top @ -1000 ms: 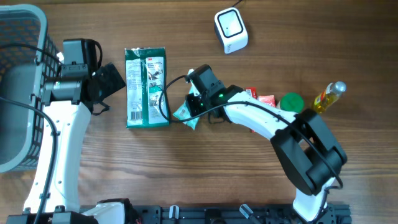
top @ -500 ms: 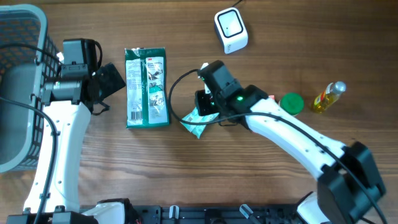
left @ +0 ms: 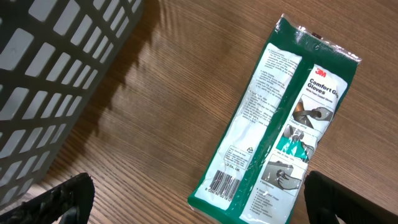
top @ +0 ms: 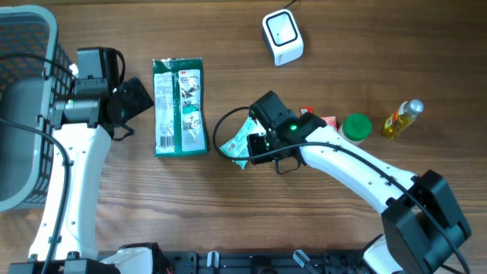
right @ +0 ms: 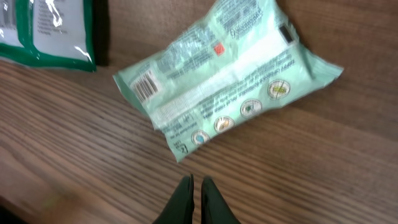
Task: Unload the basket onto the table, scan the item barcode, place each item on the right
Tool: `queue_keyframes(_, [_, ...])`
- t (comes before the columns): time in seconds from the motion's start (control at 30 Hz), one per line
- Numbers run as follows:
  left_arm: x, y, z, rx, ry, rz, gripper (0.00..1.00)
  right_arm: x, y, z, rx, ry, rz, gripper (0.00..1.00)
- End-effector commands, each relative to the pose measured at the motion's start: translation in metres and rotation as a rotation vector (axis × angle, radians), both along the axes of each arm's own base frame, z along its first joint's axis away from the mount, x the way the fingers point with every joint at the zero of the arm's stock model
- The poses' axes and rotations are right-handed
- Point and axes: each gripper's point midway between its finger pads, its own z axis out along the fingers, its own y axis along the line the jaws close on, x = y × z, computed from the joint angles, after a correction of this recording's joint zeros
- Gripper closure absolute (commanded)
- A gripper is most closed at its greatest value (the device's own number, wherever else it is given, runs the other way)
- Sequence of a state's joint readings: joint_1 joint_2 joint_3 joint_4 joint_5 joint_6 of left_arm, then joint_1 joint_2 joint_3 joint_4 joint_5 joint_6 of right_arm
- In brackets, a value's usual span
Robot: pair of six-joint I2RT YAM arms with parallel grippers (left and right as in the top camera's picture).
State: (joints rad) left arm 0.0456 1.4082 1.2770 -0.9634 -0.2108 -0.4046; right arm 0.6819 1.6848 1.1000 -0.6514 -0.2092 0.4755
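Note:
A pale green snack packet (top: 240, 144) lies flat on the table. In the right wrist view the packet (right: 224, 81) shows a small barcode (right: 146, 85) at its left end. My right gripper (top: 259, 147) sits just right of it. The right gripper (right: 196, 184) is shut on nothing, a little short of the packet's corner. A green and white glove pack (top: 179, 106) lies further left. Its barcode (left: 227, 182) faces up in the left wrist view. My left gripper (left: 199, 190) hangs open just left of that pack. The white scanner (top: 282, 36) stands at the back.
A grey basket (top: 23, 106) fills the left edge of the table and shows as a slatted wall (left: 56, 62). A red packet (top: 321, 119), a green-lidded jar (top: 356, 125) and a yellow bottle (top: 401, 118) stand to the right.
My right gripper has closed empty and drawn back to the right, off the pale green packet. The packet has shifted slightly right. The left arm has stayed still.

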Motion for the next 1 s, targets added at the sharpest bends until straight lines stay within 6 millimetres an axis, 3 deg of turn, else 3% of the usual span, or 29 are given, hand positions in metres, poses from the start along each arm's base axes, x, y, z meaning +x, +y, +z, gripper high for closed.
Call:
queue_keyframes(0.0, [0.001, -0.002, 0.000, 0.002, 0.001, -0.012, 0.00, -0.009, 0.000, -0.012, 0.005, 0.064, -0.024, 0.96])
queue_keyframes(0.17, [0.001, -0.002, 0.000, 0.002, 0.001, -0.012, 0.00, -0.012, -0.002, -0.020, 0.015, 0.110, -0.129, 0.96])
queue_keyframes(0.37, [0.001, -0.002, 0.000, 0.002, 0.001, -0.012, 0.00, -0.030, -0.012, -0.039, 0.000, 0.271, -0.450, 0.96])
queue_keyframes(0.47, [0.001, -0.002, 0.000, 0.002, 0.001, -0.012, 0.00, -0.035, -0.011, -0.049, 0.016, 0.292, -0.517, 0.95])
queue_keyframes(0.7, [0.001, -0.002, 0.000, 0.002, 0.001, -0.012, 0.00, -0.039, 0.007, -0.057, 0.083, 0.280, -0.588, 0.91])
queue_keyframes(0.97, [0.001, -0.002, 0.000, 0.002, 0.001, -0.012, 0.00, -0.018, 0.031, -0.046, 0.176, 0.152, -0.615, 0.94])
